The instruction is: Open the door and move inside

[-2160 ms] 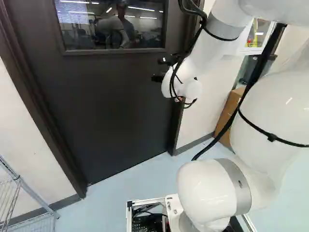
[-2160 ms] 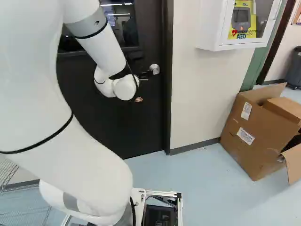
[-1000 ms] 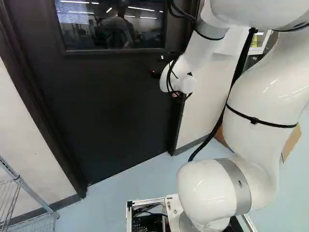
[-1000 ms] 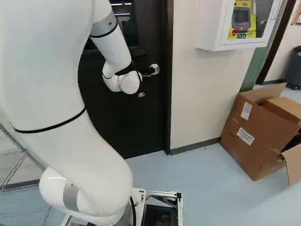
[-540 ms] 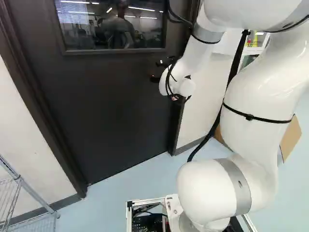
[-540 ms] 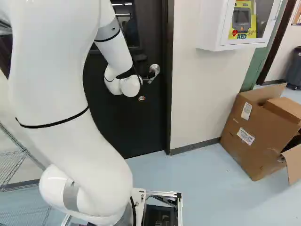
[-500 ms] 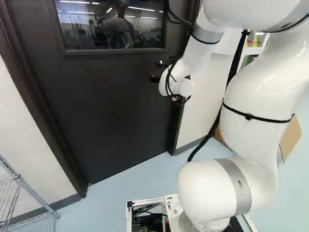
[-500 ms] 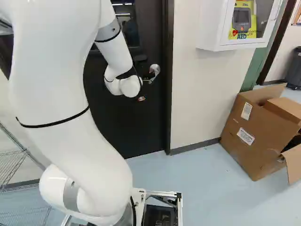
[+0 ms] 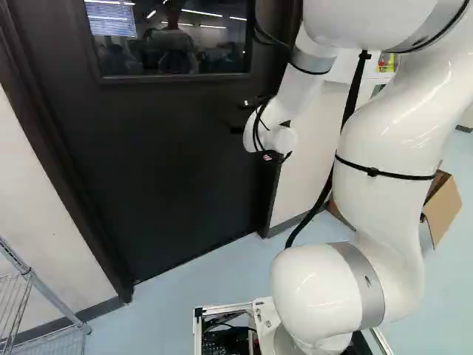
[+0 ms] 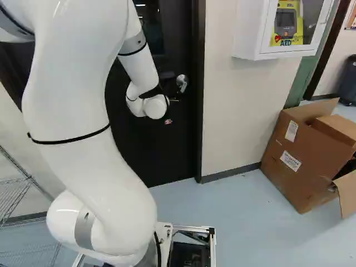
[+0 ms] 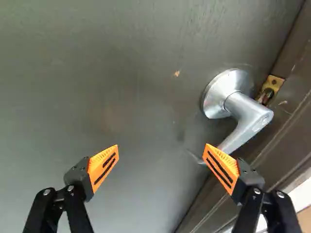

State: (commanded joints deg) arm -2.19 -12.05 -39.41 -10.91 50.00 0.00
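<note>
Labels [image 10: 290, 161] mark the box [image 10: 295, 186] right of the door [image 9: 170, 155].

From here I can't make out the top of the door [image 9: 162, 163], which runs out of both base views, and the shelf [image 9: 31, 274] left of it is cut off too. The arm [image 9: 384, 133] blocks part of the box [image 10: 300, 161] right of the door in the left base view, and most of the gripper [image 9: 239, 117] before it. In the wrist view, one finger [image 11: 221, 167] covers part of the door's handle [image 11: 245, 116].
</note>
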